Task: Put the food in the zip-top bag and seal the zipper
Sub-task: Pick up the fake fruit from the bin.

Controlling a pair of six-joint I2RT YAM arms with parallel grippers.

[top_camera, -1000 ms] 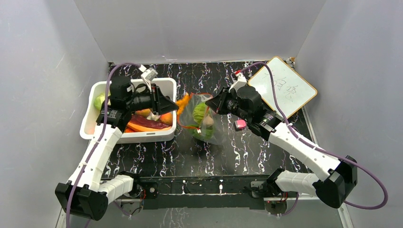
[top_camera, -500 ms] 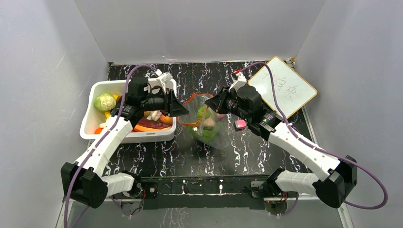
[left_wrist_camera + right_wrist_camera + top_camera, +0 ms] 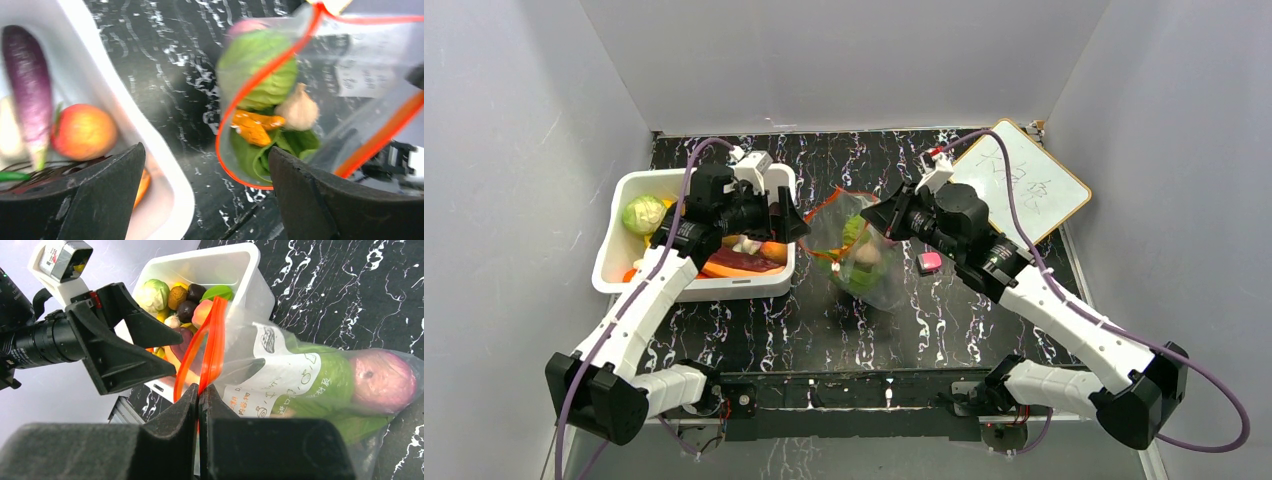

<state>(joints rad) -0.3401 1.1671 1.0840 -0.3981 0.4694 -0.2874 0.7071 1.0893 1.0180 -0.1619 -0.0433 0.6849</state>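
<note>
Clear bag (image 3: 869,275), likely soft, light, slippery, just beside the bin (image 3: 611,250), some food (image 3: 265,75) inside. Right gripper (image 3: 199,390) pinches its zipper (image 3: 215,335), probably the firmest hold; left gripper (image 3: 202,165) gapes empty over the bin's edge

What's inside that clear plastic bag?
Through the zip-top bag show a green leafy vegetable, a pale garlic-like bulb, an orange piece and a pinkish round item. Its printed label hides anything behind it.

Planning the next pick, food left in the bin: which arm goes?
Left. The left gripper is open, empty, beside the bin near the peach. The right gripper is shut on the zipper, holding the bag open.
</note>
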